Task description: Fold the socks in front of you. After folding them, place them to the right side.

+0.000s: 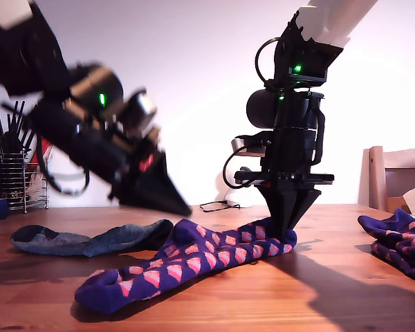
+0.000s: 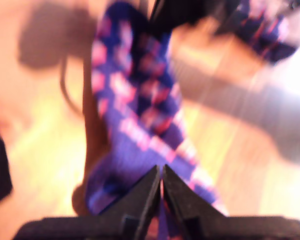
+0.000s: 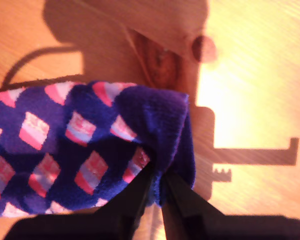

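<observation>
Where chair [image 1: 395, 173] stands, socks [image 1: 187, 259] cover table [image 1: 277, 304].

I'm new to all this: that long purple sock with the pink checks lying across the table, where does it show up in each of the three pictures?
Exterior view: the checked sock lies across the middle of the table, one end pinched by my second claw.
First wrist view: blurred, it stretches away from my first claw.
Second wrist view: its end bunches at my second claw.
Shared landmark: the pink checks on purple.
</observation>
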